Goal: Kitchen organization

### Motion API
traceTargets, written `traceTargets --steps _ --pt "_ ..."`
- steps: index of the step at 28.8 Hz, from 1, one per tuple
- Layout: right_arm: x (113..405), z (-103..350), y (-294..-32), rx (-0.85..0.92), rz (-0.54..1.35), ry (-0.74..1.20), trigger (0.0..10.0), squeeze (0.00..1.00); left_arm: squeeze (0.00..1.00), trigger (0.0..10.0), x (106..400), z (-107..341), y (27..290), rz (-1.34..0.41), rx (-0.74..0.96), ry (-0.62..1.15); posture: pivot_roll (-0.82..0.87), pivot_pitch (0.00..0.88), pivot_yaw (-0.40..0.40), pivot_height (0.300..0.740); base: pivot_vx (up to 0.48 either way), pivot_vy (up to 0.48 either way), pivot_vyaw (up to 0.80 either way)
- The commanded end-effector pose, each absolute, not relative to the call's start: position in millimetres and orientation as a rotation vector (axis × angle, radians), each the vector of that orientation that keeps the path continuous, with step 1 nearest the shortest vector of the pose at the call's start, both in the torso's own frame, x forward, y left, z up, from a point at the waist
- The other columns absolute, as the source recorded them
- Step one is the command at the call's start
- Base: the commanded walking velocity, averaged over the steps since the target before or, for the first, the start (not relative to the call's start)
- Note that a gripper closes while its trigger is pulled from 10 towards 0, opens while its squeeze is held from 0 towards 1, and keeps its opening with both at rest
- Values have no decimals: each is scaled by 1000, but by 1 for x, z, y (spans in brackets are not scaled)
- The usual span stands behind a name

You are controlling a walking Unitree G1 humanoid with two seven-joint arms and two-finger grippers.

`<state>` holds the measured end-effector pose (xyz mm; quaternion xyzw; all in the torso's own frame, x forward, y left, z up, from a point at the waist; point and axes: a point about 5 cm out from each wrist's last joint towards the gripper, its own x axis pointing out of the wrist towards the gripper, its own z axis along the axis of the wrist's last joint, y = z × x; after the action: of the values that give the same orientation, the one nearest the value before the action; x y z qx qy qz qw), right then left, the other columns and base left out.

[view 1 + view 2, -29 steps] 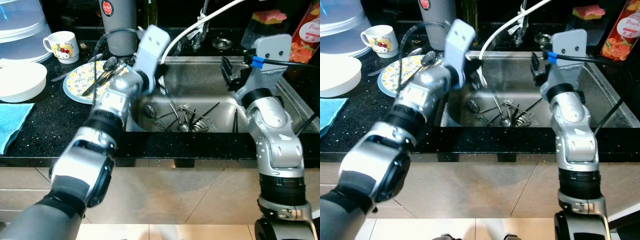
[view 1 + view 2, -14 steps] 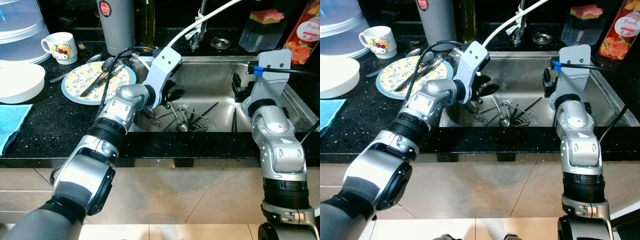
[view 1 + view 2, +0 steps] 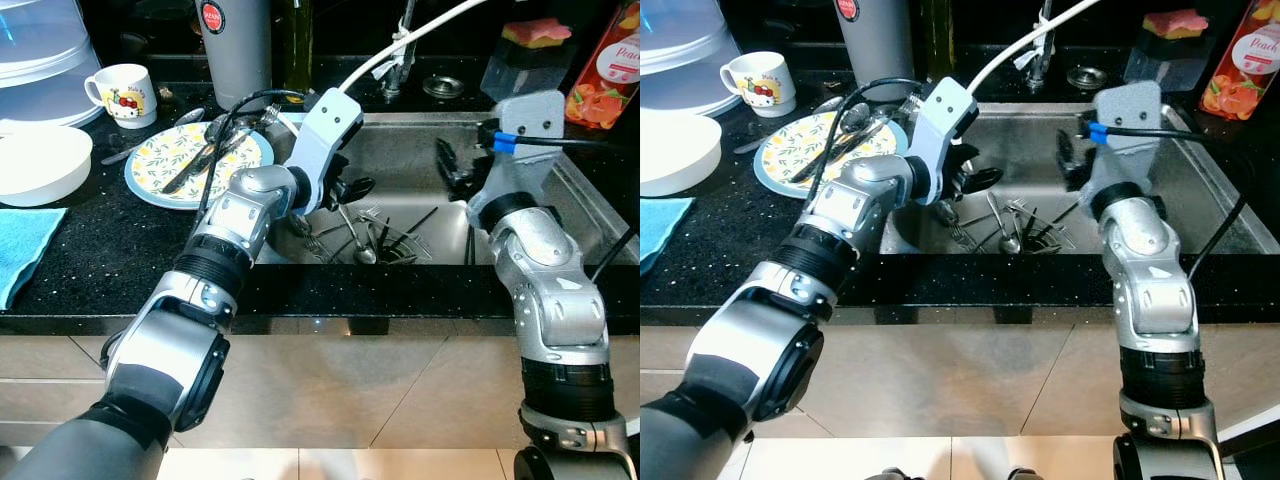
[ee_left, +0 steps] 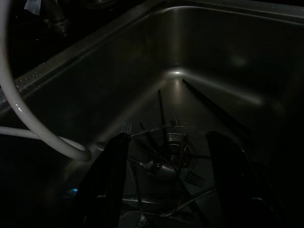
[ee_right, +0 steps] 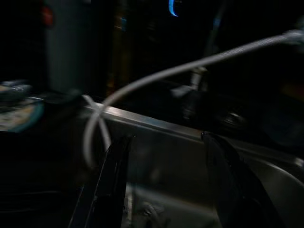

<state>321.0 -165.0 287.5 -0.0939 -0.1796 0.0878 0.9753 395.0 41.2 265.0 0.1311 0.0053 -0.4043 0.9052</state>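
Steel sink point(image 3: 400, 150): cutlery point(image 3: 365, 240) piled at drain. Our left gripper point(image 4: 166, 156) hangs wide over it, aiming to pick; right gripper point(image 5: 164, 190) wide, moving.

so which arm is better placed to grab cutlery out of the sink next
Probably the left. Its tool hangs open just above the cutlery pile around the sink drain, fingers pointing out nearly level. The right tool is open too, but sits higher, toward the back of the basin.
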Motion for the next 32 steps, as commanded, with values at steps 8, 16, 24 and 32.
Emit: traceTargets --steps 8,16,24,32 --pt "313 293 -146 -130 315 -412 10000 0 0 10000 394 271 46 -825 273 -28 53 72 26 740 0 0 0" --pt "310 300 -140 -19 338 -443 10000 0 0 10000 395 279 48 -773 223 -77 52 74 26 740 0 0 0" --pt "315 302 -141 101 195 -473 10000 0 0 10000 395 303 52 -703 73 -221 50 69 27 740 0 0 0" --pt "319 290 -140 92 96 -448 10000 0 0 10000 393 306 54 -647 -17 -295 39 56 25 740 0 0 0"
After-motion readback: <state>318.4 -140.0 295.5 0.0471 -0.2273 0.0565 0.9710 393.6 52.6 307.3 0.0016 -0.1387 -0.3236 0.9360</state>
